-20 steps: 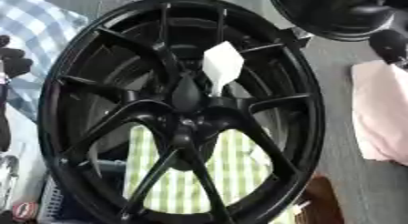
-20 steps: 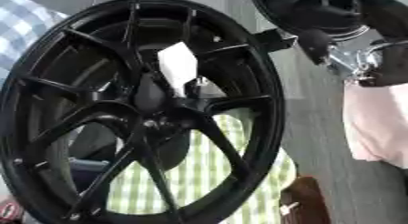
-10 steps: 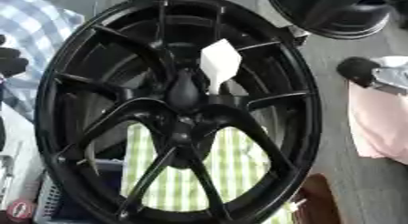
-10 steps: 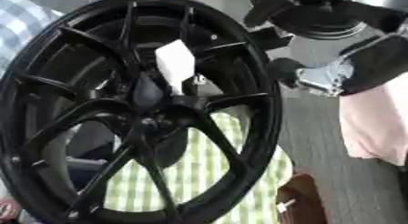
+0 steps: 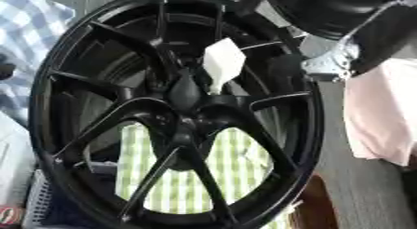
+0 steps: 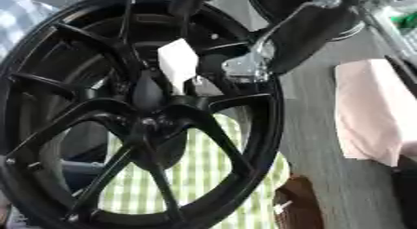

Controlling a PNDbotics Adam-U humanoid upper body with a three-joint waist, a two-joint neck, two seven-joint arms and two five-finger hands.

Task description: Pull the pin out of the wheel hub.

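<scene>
While the wheel (image 5: 175, 116) lies face up, the left eye view shows the white pin (image 5: 221, 65) stuck in just above the hub (image 5: 185, 90), long axis pointing up and right. Right hand (image 5: 338, 60) sits right of it, near the rim.

Right eye view: same hand (image 6: 248, 65) just beside the pin, not on it; fingers can't be read. Left hand unseen.

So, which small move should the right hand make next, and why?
Probably carry the right hand further left to the white pin and close on it: the pin is in the wheel hub, and the hand, just beside it, holds nothing.
</scene>
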